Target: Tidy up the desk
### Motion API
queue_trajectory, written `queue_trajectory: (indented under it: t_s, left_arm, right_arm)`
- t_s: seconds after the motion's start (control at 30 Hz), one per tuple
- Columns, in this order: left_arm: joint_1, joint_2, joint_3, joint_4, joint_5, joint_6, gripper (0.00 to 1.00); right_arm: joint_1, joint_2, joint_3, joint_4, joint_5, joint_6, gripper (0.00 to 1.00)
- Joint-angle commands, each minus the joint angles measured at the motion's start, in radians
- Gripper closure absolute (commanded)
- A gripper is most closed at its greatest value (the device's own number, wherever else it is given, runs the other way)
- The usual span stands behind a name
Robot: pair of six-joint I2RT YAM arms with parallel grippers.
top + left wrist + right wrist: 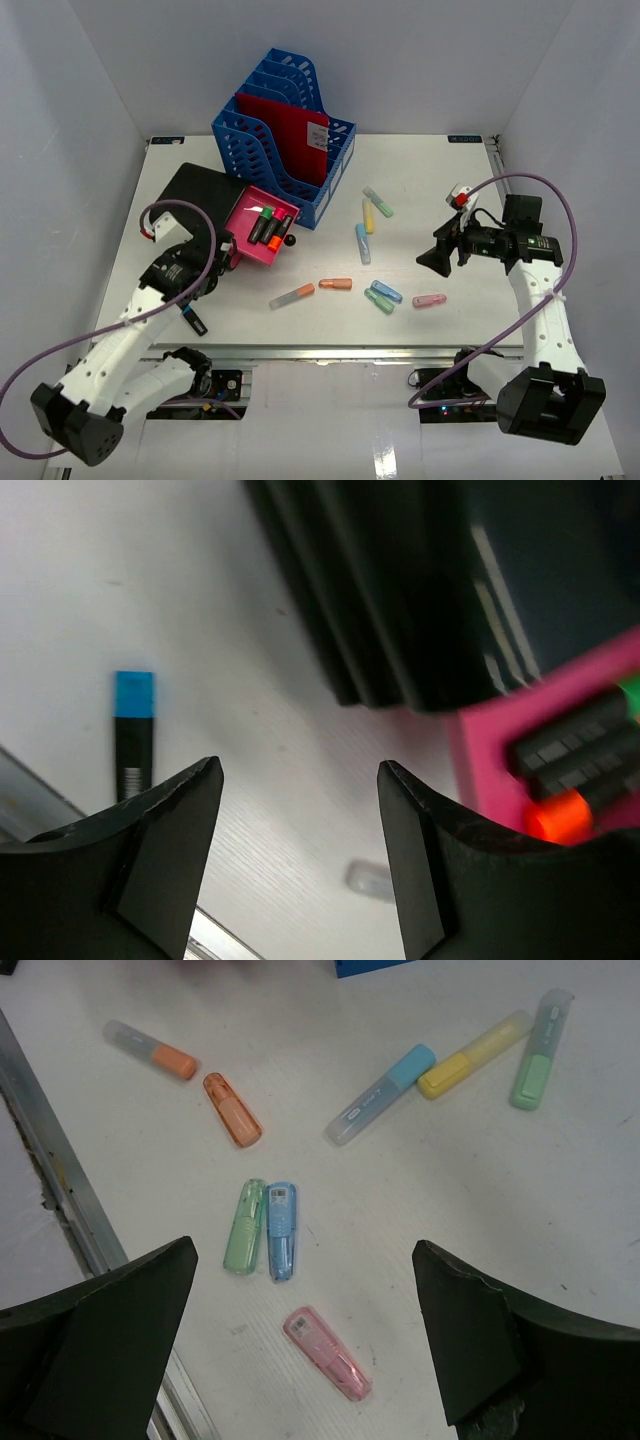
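white laminate desk (pixel 420 190), spanning the whole work area beneath both arms, sits mid-tidy: eight loose pastel highlighters lie scattered across its centre and near right. the right gripper (pixel 432 262) hangs above them, jaws spread wide and holding nothing. seen from its wrist, a pale green highlighter (pixel 243 1225) and a pale blue highlighter (pixel 281 1230) lie side by side, touching, with a lone pink highlighter (pixel 327 1352) just nearer the front rail. by the look of it, the step in hand is picking the next pen to collect. the next move calls for a straight descent with the fingers set across one barrel, and the pink one, apart from its neighbours, looks the cleaner grab.

the left gripper (pixel 226 252), also parted and empty, hovers beside the shallow pink plastic tray (pixel 240 205), which is a pulled-out drawer of a black desktop drawer unit and holds a few dark markers with green and orange ends (pixel 265 225). a black marker with a blue cap (pixel 133 730) lies loose near the front edge. behind, the blue slotted file rack (pixel 250 135) holds a red folder (pixel 290 135); its other slots cannot be judged.
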Motion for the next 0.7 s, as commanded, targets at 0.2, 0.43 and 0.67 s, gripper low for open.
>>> queue_trajectory:
  t_s: [0.2, 0.43, 0.67]
  left_arm:
    - [0.511, 0.231, -0.034, 0.019, 0.265, 0.113, 0.26]
    - [0.552, 0.214, -0.102, 0.071, 0.349, 0.149, 0.26]
    - [0.61, 0.114, -0.306, 0.144, 0.465, 0.084, 0.26]
  right_arm:
    - [-0.038, -0.01, -0.115, 0.094, -0.128, -0.042, 0.04]
    - [-0.039, -0.076, -0.13, 0.086, -0.183, -0.048, 0.02]
    - [-0.039, -0.115, -0.145, 0.083, -0.194, -0.047, 0.02]
